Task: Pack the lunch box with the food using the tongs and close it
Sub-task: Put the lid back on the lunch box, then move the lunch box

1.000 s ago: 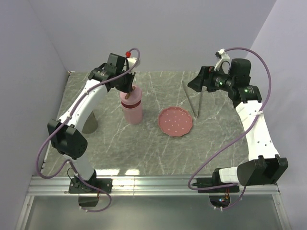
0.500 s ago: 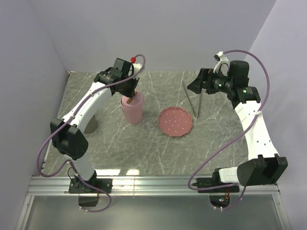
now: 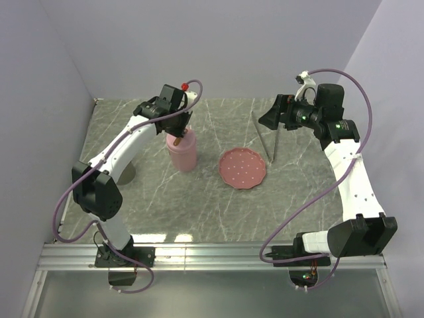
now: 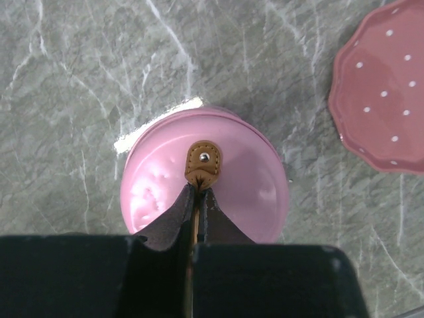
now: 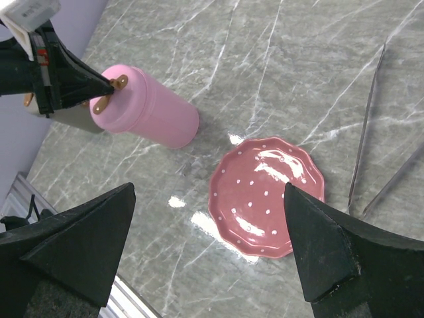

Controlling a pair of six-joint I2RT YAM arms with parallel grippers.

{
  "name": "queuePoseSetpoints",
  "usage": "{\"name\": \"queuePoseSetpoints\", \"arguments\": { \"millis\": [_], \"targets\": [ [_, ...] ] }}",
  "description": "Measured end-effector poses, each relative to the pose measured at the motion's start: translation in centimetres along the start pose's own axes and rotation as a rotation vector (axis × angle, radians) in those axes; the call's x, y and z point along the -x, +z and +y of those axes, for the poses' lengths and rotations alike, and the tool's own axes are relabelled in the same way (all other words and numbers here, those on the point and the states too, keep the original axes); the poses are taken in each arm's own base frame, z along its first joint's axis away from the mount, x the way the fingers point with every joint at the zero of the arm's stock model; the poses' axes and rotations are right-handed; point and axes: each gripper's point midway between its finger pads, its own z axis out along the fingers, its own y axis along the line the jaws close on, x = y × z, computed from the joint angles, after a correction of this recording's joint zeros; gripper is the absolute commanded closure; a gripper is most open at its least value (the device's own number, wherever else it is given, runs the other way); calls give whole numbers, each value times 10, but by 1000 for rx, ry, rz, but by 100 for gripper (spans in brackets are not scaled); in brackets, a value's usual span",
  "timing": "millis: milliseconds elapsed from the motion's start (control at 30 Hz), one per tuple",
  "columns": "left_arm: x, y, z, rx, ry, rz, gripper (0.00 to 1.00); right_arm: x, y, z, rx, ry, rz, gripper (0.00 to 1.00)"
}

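The lunch box [image 3: 183, 154] is a pink round canister standing upright left of centre, with its lid on. My left gripper [image 3: 177, 136] is right above it, shut on the brown leather tab [image 4: 203, 162] in the middle of the lid [image 4: 245, 179]. The tongs [image 3: 268, 140] lie on the table behind the plate, thin grey arms spread in a narrow V [image 5: 368, 132]. My right gripper [image 3: 268, 118] hangs open above the table near the tongs, with nothing between its fingers [image 5: 209, 192]. No food shows in any view.
A pink white-dotted plate [image 3: 243, 167] lies bare in the middle of the table, right of the lunch box [image 5: 156, 109]. A grey metal piece [image 3: 124, 171] sits by the left arm. Walls close the left, back and right sides.
My left gripper has moved lower over the lunch box with the tab in it. The lid, raised with a dark gap a second ago, now sits flush. The right arm barely moved.
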Motion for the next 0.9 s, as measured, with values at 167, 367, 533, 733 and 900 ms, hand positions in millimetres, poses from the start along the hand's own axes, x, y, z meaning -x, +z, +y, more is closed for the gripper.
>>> {"name": "queuePoseSetpoints", "arguments": {
  "millis": [167, 367, 533, 733, 900],
  "targets": [
    [-7, 8, 3, 21, 1, 7, 100, -1, 1, 0, 3, 0, 0, 0],
    [-9, 14, 5, 31, 1, 4, 100, -8, 3, -3, 3, 12, 16, 0],
    [-11, 20, 5, 31, 1, -3, 100, -10, 4, -4, 3, 15, 21, 0],
    [-12, 21, 9, 52, 14, -32, 100, -16, 6, -6, 1, 23, 33, 0],
    [-9, 22, 20, 91, 37, -53, 100, -15, 6, -6, 1, 23, 32, 0]
  ]
}}
